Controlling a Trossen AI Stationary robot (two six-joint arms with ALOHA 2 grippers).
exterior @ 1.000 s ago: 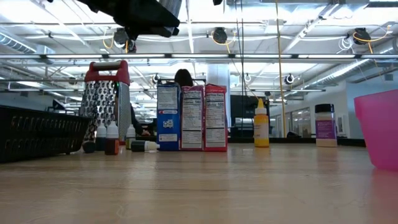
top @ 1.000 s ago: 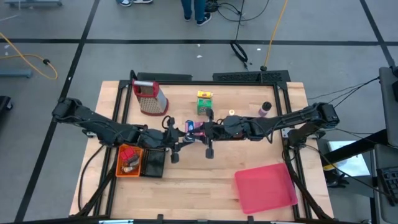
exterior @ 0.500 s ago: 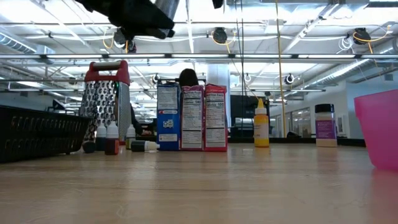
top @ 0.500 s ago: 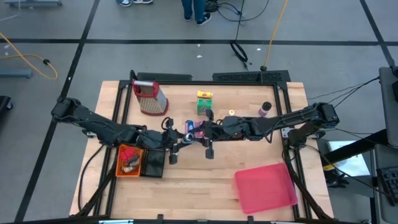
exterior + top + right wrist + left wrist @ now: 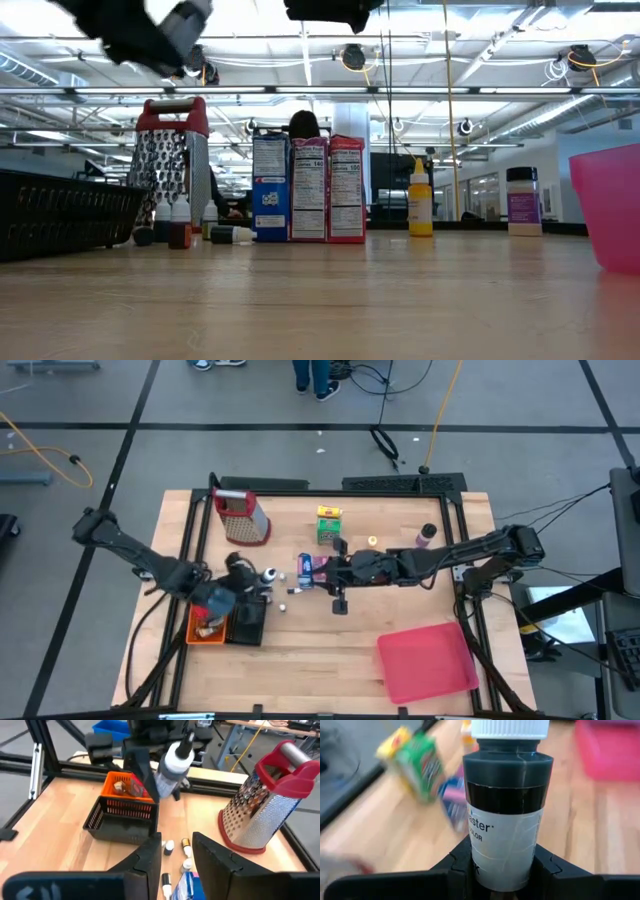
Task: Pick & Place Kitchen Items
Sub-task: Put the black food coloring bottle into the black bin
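- My left hand (image 5: 502, 870) pinches a small bottle (image 5: 506, 805): white ribbed cap, dark neck, pale label with partly readable print
- From above, the bottle (image 5: 266, 574) is held off the tabletop (image 5: 330, 660), just beside the black basket (image 5: 247, 622) and orange basket (image 5: 207, 622)
- My right hand (image 5: 175, 855) hangs spread above the blue carton (image 5: 305, 564) and pink carton (image 5: 320, 566)
- Several tiny bottles (image 5: 170, 846) stand or lie to the left of it
- The green-yellow carton (image 5: 329, 522) stands farther back, the grater (image 5: 240, 515) to its left, and a pink tray (image 5: 427, 660) at the near right
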